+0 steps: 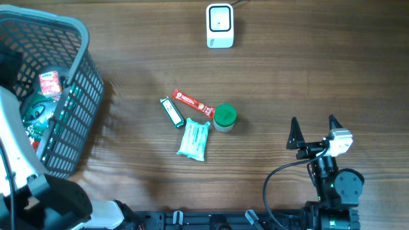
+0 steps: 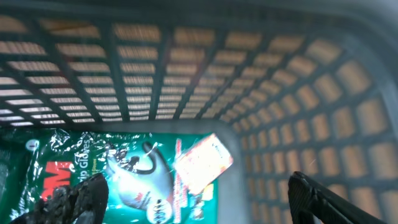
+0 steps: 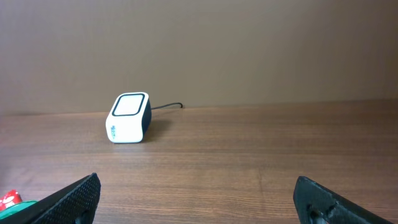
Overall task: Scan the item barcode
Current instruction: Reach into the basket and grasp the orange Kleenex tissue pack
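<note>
My left gripper (image 2: 199, 208) is above the grey mesh basket (image 1: 73, 89), jaws wide apart with nothing gripped. Below it lie a green glossy package (image 2: 124, 177) and, on top of that, a small red-and-white packet (image 2: 203, 163). From overhead the same package (image 1: 37, 116) and packet (image 1: 50, 83) show in the basket, but the left fingers are hidden there. The white barcode scanner (image 1: 220, 25) stands at the table's far edge; it also shows as the scanner (image 3: 129, 118) in the right wrist view. My right gripper (image 1: 313, 131) rests open and empty at the near right.
Mid-table lie a red stick pack (image 1: 192, 102), a small green-and-black pack (image 1: 171, 112), a teal tissue pack (image 1: 193, 139) and a green-lidded jar (image 1: 224, 117). The basket's walls (image 2: 186, 68) are below the left gripper. The scanner's cable runs off behind it.
</note>
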Robot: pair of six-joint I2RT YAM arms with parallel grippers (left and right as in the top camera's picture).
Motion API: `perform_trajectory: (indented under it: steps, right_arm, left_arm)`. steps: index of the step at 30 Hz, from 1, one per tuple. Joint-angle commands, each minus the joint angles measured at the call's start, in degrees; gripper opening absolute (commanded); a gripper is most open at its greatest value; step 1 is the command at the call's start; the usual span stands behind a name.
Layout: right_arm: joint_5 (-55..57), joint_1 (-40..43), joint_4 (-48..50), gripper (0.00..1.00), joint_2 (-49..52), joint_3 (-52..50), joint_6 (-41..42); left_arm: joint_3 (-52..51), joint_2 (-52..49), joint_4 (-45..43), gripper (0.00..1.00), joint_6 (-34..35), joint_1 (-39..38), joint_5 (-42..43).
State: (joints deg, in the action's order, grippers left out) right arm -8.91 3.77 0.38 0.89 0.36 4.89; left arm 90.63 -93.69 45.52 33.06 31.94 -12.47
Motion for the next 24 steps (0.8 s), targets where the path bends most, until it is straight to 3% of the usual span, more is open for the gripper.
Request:
perform_trajectory:
  steps: [1,13,16,19,21,23,24]
  right_arm:
    - [0.4,-0.2,0.2,1.00,-0.3,-0.1,-0.3]
    - [0.4,-0.2,0.2,1.00,-0.3,-0.1,-0.4]
    - [0.4,-0.2,0.2,1.00,-0.3,-0.1,-0.4]
    - [0.4,-0.2,0.2,1.00,-0.3,-0.1,-0.4]
    - [0.4,-0.2,0.2,1.00,-0.3,-0.1,-0.4]
    - [0.4,-0.2,0.2,1.00,-0.3,-0.1,-0.4]
    - [0.4,-0.2,0.2,1.00,-0.3,-0.1,-0.4]
  left_arm:
    - [-1.9,-4.3,-1.5,0.91,-9.7,-0.1,2.4]
    - [-1.9,-25.6,-7.3,0.92,-33.8,-3.8,5.9]
    - [-1.9,-28.2,-8.0,1.00,-37.7,-5.5,6.2]
    - [-1.9,-29.0,-9.0,1.00,-39.3,-6.2,6.1]
    - [-1.9,-28.8,-9.2,0.77,-39.3,-6.2,4.6]
    - [-1.9,-28.6,-9.2,0.69,-39.3,-6.0,2.1]
    - [-1.9,-28.5,-9.2,0.58,-39.3,-5.9,0.3]
